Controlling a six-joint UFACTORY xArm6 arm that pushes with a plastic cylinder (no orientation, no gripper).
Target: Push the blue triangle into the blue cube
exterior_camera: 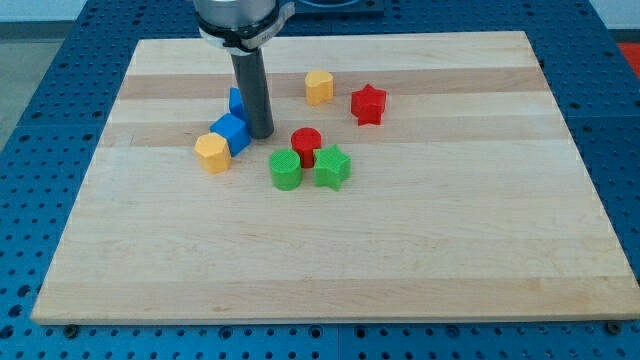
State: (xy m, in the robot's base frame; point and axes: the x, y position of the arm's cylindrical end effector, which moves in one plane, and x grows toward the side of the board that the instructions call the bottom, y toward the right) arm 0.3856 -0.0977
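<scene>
The blue cube (231, 133) sits left of the board's middle. The blue triangle (236, 100) lies just above it, mostly hidden behind the rod, and appears to touch the cube. My tip (261, 134) rests on the board right beside the blue cube, on its right side, and below the triangle. The rod rises straight up from there to the arm at the view's top.
A yellow block (212, 153) touches the blue cube's lower left. A red cylinder (306, 146), a green cylinder (285, 170) and a green star (332, 167) cluster right of my tip. A yellow block (319, 87) and a red star (368, 104) lie further up right. The wooden board (400, 260) lies on a blue pegboard table.
</scene>
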